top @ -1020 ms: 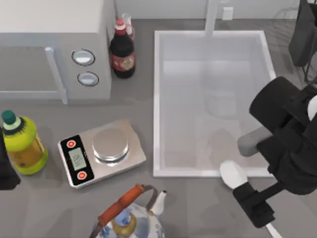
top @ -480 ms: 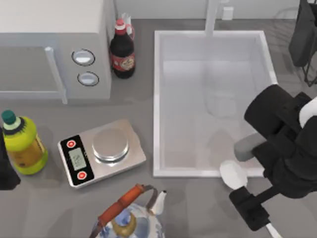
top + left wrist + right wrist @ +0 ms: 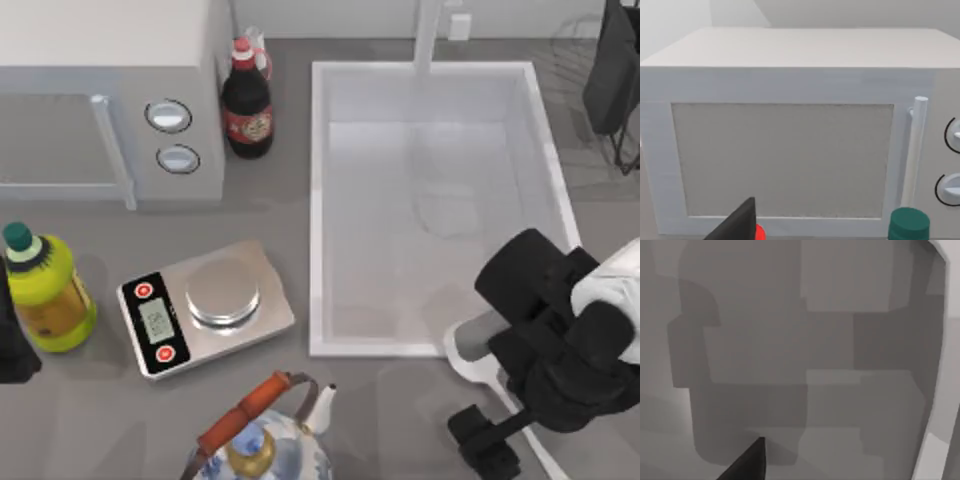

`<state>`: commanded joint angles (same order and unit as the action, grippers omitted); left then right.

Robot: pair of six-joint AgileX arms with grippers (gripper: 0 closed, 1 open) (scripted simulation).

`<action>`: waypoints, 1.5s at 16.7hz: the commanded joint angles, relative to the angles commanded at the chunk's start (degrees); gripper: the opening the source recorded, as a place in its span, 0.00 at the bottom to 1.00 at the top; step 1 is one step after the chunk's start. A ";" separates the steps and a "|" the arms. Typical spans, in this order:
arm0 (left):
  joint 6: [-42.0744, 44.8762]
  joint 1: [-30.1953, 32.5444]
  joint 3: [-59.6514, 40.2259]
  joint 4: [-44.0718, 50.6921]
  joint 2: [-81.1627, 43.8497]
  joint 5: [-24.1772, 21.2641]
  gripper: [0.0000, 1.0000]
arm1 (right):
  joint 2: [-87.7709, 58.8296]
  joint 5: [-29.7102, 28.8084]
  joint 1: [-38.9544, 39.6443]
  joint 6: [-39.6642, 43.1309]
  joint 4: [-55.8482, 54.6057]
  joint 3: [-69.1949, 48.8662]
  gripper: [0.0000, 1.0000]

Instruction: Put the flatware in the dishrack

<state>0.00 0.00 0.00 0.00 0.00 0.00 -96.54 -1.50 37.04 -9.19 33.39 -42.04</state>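
Right gripper (image 3: pixel 484 445) sat low at the worktop's (image 3: pixel 400 410) front right, just in front of the sink basin's (image 3: pixel 316 200) front rim. Its arm covered only part of the spoon: the white bowl and much of the handle showed, lying on the worktop against the basin's front right corner. Couldn't tell whether the right jaws were wide, narrow or on the spoon; the wrist blocked them from above, and the right wrist view gave just grey surface and one dark fingertip (image 3: pixel 747 462).

Dishrack (image 3: pixel 590 60) was at the far right corner, thin wires with a dark panel, well apart from the spoon.

Left arm (image 3: pixel 12 350) was parked at the left edge by the yellow-green bottle (image 3: pixel 45 290). Its wrist view faced the microwave (image 3: pixel 790 135). Couldn't tell its jaw state either.
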 joint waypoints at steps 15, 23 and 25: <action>0.00 0.00 0.00 0.00 0.00 0.00 1.00 | -0.48 0.00 -0.01 0.00 -0.86 0.49 0.25; 0.00 0.00 0.00 0.00 0.00 0.00 1.00 | -0.48 0.00 -0.01 0.00 -0.86 0.49 0.00; 0.00 0.00 0.00 0.00 0.00 0.00 1.00 | -0.48 0.00 -0.01 0.00 -0.86 0.49 0.00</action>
<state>0.00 0.00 0.00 0.00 0.00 0.00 -97.01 -1.50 37.02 -9.20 32.53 -41.56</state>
